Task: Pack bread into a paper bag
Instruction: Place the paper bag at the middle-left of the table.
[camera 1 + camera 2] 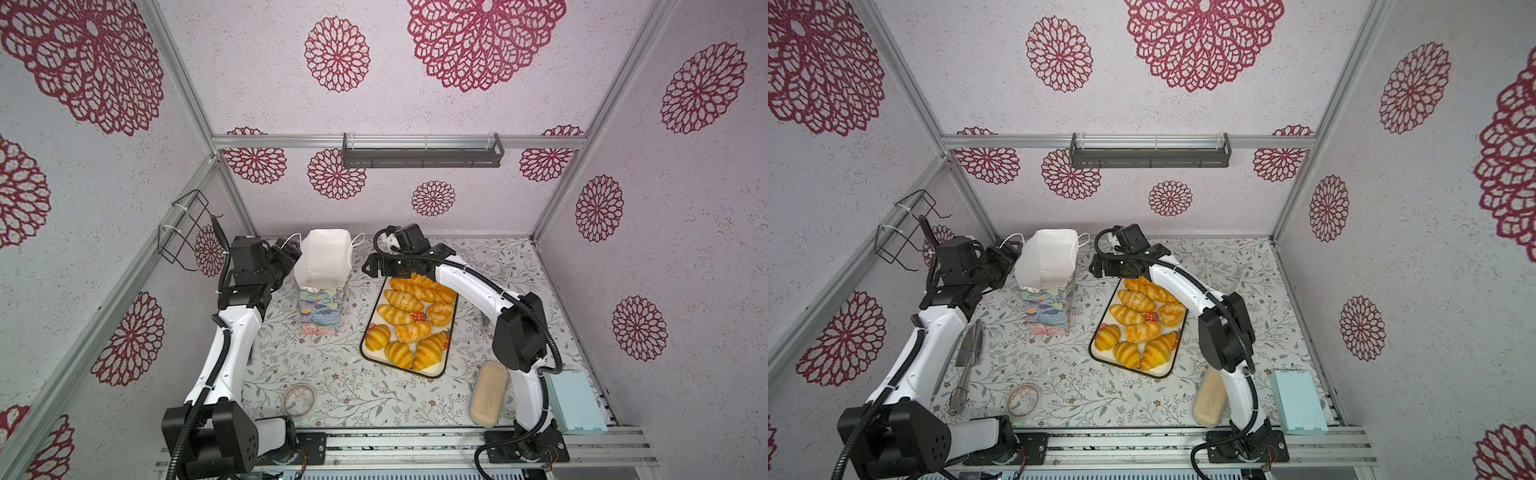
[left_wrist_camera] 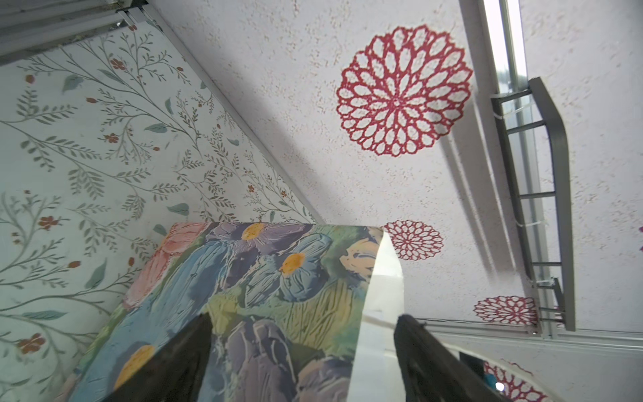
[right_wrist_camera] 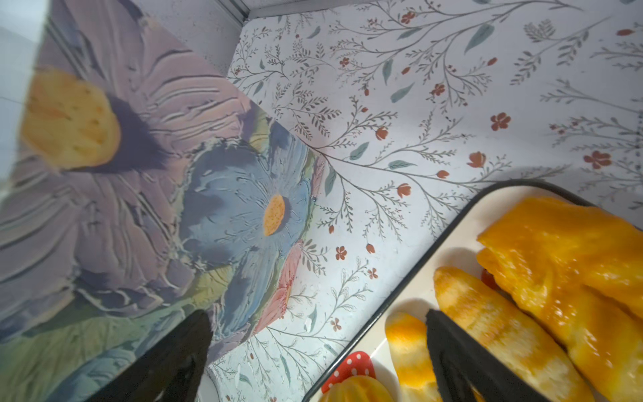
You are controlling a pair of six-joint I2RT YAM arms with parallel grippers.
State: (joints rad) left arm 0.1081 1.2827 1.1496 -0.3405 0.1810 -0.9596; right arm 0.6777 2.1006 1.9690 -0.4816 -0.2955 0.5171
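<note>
The paper bag stands upright and open-mouthed at the back of the table, with painted flowers outside and white inside. My left gripper is at the bag's upper left edge. In the left wrist view this gripper is open, and the bag's flowered wall lies between its spread fingers. The bread, several glossy golden pastries, fills a white tray to the right of the bag. My right gripper hovers open over the tray's far left corner. It holds nothing.
A pale beige block lies beside the right arm's base, and a light blue box is at the front right corner. A tape roll sits at the front left. Metal utensils lie by the left arm. A wire basket hangs on the left wall.
</note>
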